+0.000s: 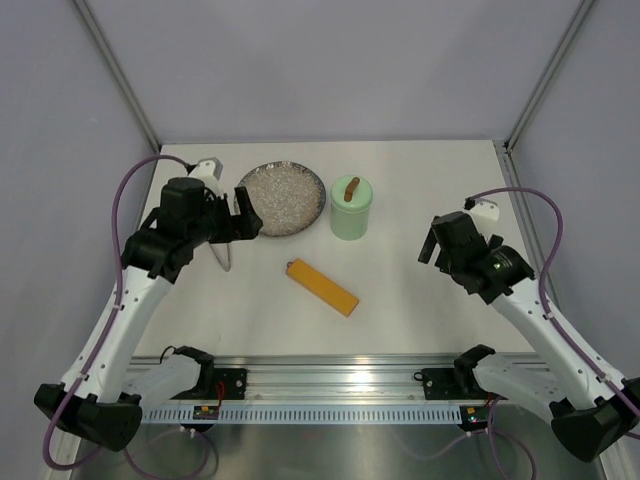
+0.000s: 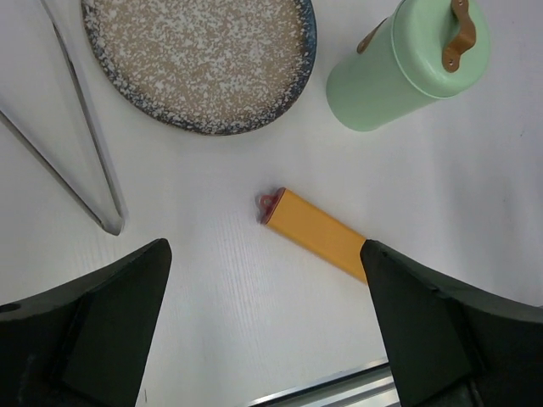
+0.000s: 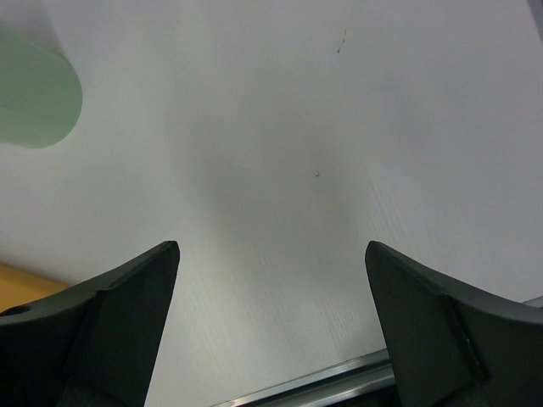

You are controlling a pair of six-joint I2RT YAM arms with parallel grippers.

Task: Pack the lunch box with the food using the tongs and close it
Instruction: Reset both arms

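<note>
The mint-green lunch box (image 1: 351,208) stands upright right of the plate, its lid with the brown handle (image 2: 461,36) on top. The lunch box (image 2: 407,72) also shows at the left wrist view's top right, and its side (image 3: 34,93) at the right wrist view's left edge. The grey metal tongs (image 2: 85,170) lie on the table left of the plate; only their end (image 1: 224,260) peeks out under my left arm. No food is in view. My left gripper (image 1: 243,222) hovers open over the table (image 2: 265,246), holding nothing. My right gripper (image 1: 436,243) is open and empty (image 3: 271,246), well right of the lunch box.
The grey speckled plate (image 1: 282,198) sits bare at the back centre (image 2: 199,59). A long orange-yellow bar (image 1: 322,287) lies diagonally in front of the lunch box (image 2: 318,233). The metal rail (image 1: 330,385) runs along the near edge.
</note>
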